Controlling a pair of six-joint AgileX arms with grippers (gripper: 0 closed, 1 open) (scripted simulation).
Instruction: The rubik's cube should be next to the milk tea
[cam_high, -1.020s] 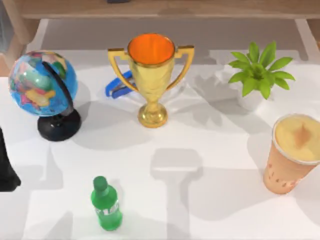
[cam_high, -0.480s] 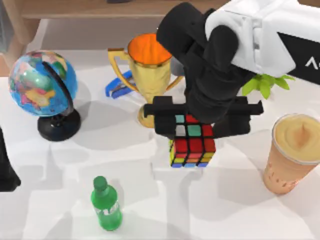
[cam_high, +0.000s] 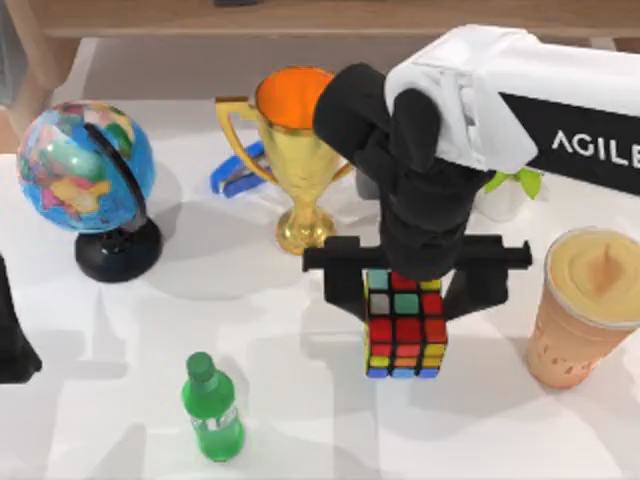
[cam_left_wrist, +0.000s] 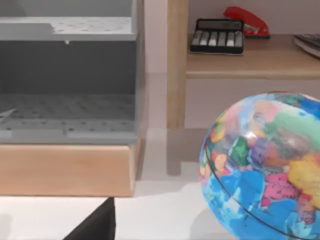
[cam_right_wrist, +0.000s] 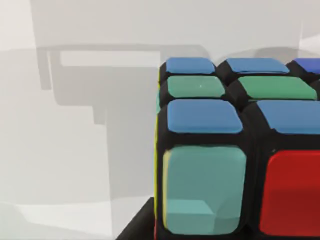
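Observation:
The rubik's cube (cam_high: 405, 330) hangs just above the table, right of centre, with red and green stickers facing up. My right gripper (cam_high: 408, 300) comes down from the back right and is shut on it, one dark finger on each side. In the right wrist view the cube (cam_right_wrist: 225, 150) is very close, showing blue, green and red stickers. The milk tea (cam_high: 588, 310), a peach cup of creamy drink, stands at the right edge, a short gap to the right of the cube. My left arm (cam_high: 12, 340) is parked at the table's left edge.
A gold trophy (cam_high: 303, 150) stands at the back centre with a blue stapler (cam_high: 235, 175) beside it. There is a globe (cam_high: 85, 170) at the back left, a green bottle (cam_high: 212, 410) at the front left and a potted plant (cam_high: 515, 185) behind my right arm.
One second ago neither my right arm nor the cube was in view. Since coming in with the cube, the arm has carried it right and toward the front, closer to the milk tea.

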